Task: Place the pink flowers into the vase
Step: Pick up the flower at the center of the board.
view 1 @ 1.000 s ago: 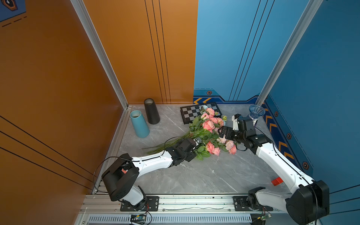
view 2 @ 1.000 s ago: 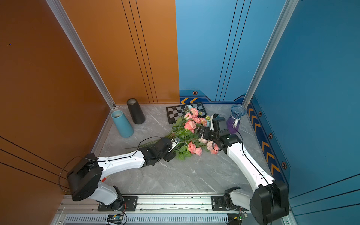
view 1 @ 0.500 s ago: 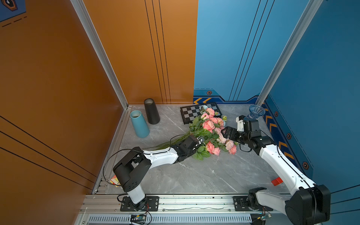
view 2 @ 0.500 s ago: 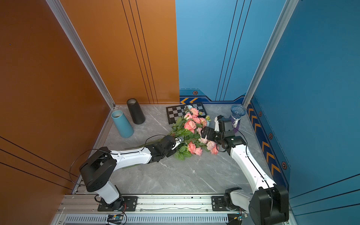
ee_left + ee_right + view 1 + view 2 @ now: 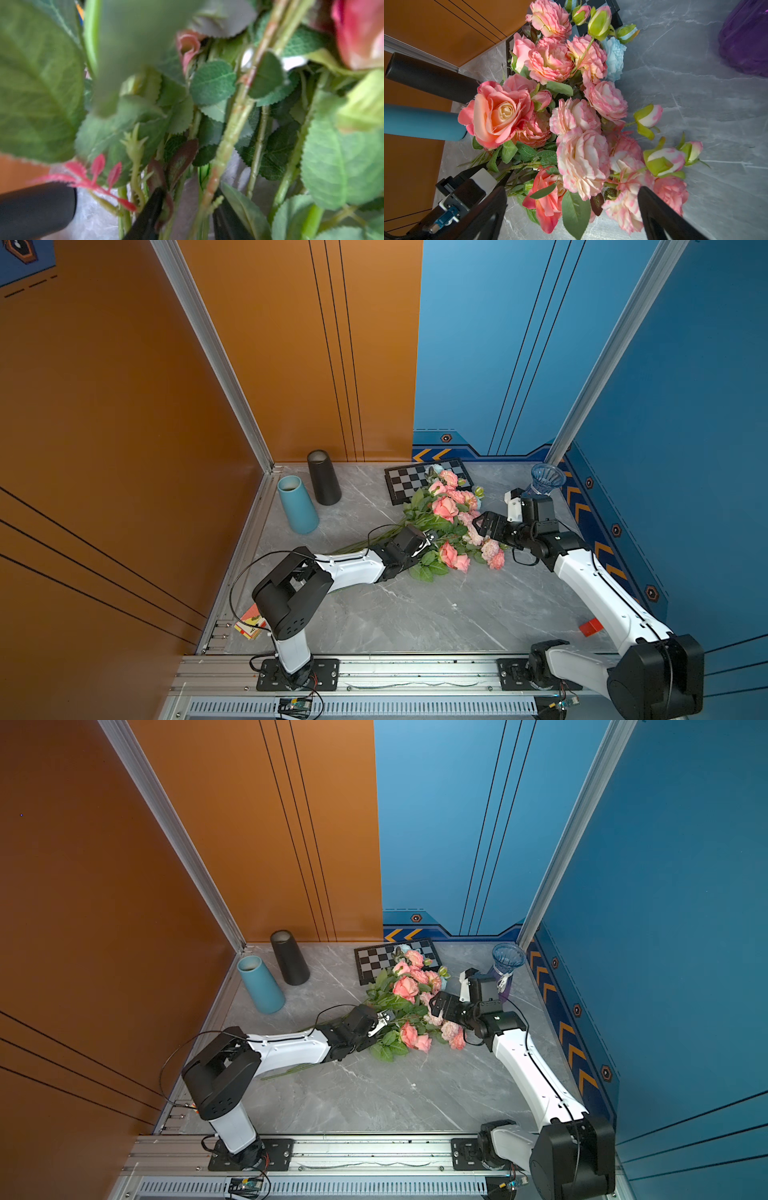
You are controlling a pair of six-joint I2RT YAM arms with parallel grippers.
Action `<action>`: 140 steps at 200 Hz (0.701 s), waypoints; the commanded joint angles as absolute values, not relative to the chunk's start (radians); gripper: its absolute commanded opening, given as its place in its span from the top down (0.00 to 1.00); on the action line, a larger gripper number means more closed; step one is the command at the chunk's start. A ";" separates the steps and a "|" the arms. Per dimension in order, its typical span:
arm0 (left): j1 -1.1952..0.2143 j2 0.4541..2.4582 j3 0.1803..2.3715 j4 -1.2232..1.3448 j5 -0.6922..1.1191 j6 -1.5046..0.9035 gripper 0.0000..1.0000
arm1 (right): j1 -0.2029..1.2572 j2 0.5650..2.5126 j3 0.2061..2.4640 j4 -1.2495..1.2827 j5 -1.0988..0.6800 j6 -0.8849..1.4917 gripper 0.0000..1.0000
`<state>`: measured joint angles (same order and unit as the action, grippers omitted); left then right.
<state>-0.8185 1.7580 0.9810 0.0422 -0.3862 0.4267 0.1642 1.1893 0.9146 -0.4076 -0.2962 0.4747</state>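
On the bench (image 5: 415,614), toward the far side, the pink flowers (image 5: 446,508) lie in 1 bunch. Their blooms partly cover a checkerboard (image 5: 405,483), and their stems run near-left. We see the left hand (image 5: 427,538) low among the stems. In the left wrist view its fingers (image 5: 149,212) flank several stems, but we cannot tell whether they are clamped. The right hand (image 5: 478,526) is spread wide just right of the blooms, holding nothing. A blue glass vase (image 5: 547,479) stands far right. A teal vase (image 5: 297,506) and a black vase (image 5: 324,483) stand far left.
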 commanded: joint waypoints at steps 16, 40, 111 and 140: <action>-0.812 1.768 1.014 0.046 -0.350 0.430 0.75 | 0.153 1.177 0.894 -0.387 -0.316 0.497 0.00; -0.802 1.766 1.022 0.040 -0.333 0.419 0.85 | 0.151 1.175 0.894 -0.387 -0.321 0.500 0.00; -0.761 1.671 1.070 0.026 -0.208 0.347 0.98 | 0.147 1.158 0.890 -0.388 -0.319 0.513 0.00; -0.737 1.645 1.065 0.026 -0.167 0.330 0.98 | 0.144 1.155 0.900 -0.389 -0.319 0.521 0.00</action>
<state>-0.7593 1.6878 1.0439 0.0250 -0.2333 0.3733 0.1535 1.1748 0.9009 -0.4004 -0.3119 0.5003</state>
